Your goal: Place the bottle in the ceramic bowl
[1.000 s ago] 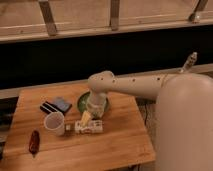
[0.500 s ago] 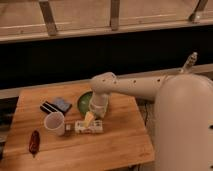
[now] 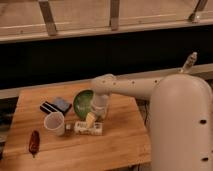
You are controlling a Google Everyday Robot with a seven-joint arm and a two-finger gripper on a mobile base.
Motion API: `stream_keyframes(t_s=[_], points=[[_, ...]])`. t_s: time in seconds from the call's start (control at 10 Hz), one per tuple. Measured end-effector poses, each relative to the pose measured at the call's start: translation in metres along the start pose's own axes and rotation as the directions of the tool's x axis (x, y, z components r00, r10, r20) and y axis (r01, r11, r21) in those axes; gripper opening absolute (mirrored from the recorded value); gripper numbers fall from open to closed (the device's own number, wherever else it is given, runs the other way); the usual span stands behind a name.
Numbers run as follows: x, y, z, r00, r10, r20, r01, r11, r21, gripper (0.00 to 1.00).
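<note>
The bottle lies on its side on the wooden table, pale label up and dark cap pointing left toward the white cup. Just behind it sits the green ceramic bowl, glossy, with nothing showing inside. My gripper hangs from the pale arm that reaches in from the right. It points down over the bowl's right rim, its yellowish tip just above the bottle's middle. It looks open, and the bottle rests on the table rather than in its grasp. The arm's wrist hides the right part of the bowl.
A white cup stands left of the bottle. A dark and blue flat packet lies behind the cup, and a reddish-brown object lies near the front left edge. The robot's bulky body fills the right side.
The wrist has shifted slightly to the right over the bowl's edge. Bottle and cup stay where they were, but the bowl has shifted slightly left.
</note>
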Motion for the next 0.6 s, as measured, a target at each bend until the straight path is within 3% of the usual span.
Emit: stream_keyframes(t_s=[0.3, 0.6], points=[[-0.001, 0.003, 0.004, 1.0, -0.01, -0.011, 0.01, 1.0, -0.009, 0.7], [0.012, 0.01, -0.003, 1.0, 0.008, 0.004, -0.008, 1.0, -0.004, 0.7]])
